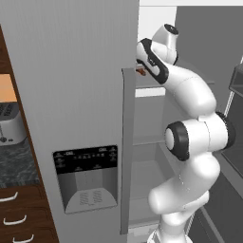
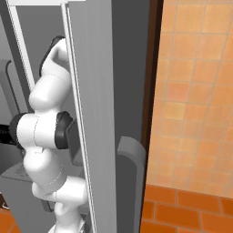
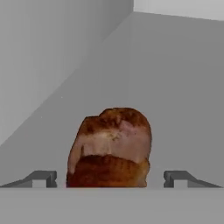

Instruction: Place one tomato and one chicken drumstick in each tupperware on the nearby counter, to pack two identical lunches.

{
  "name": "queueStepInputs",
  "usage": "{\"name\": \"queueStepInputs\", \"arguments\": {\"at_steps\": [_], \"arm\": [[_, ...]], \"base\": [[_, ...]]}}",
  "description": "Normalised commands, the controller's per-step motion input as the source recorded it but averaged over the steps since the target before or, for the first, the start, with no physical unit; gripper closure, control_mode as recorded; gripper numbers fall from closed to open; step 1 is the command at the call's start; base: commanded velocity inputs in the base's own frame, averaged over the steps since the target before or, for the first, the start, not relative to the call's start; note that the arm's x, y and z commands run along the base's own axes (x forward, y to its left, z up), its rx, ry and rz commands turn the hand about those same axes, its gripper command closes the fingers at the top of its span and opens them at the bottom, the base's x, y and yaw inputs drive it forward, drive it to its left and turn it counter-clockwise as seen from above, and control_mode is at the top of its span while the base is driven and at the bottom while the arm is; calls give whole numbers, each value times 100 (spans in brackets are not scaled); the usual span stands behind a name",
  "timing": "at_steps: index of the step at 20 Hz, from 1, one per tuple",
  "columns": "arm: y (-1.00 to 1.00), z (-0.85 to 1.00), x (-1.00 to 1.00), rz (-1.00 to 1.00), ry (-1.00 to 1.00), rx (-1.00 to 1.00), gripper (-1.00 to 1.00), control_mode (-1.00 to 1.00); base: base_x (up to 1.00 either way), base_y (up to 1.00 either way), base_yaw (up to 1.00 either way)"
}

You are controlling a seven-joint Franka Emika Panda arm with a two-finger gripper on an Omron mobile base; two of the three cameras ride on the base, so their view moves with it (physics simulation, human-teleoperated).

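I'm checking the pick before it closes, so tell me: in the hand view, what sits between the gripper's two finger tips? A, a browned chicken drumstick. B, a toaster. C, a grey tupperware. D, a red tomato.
A: the hand view shows a browned chicken drumstick on the grey fridge shelf, lying in the gap of the open gripper, whose finger tips stand apart on either side of it.

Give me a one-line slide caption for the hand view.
Open fingers flank a browned chicken drumstick on a grey fridge shelf, poised to grasp.
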Motion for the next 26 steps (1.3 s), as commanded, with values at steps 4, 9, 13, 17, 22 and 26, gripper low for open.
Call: {"name": "queueStepInputs", "arguments": {"at_steps": [4, 9, 13, 17, 22, 26], "arm": [[13, -47, 39, 4, 0, -4, -100, -100], [4, -76, 5, 3, 1, -8, 100, -100], [0, -66, -24, 0, 1, -6, 100, -100], [-14, -10, -71, 0, -1, 0, 100, -100], [-34, -9, -100, 0, -11, 0, 100, -100], [-5, -22, -100, -3, -16, 0, 100, -100]], "base": [[0, 0, 0], [0, 0, 0], [0, 0, 0], [0, 0, 0], [0, 0, 0], [0, 0, 0]]}}
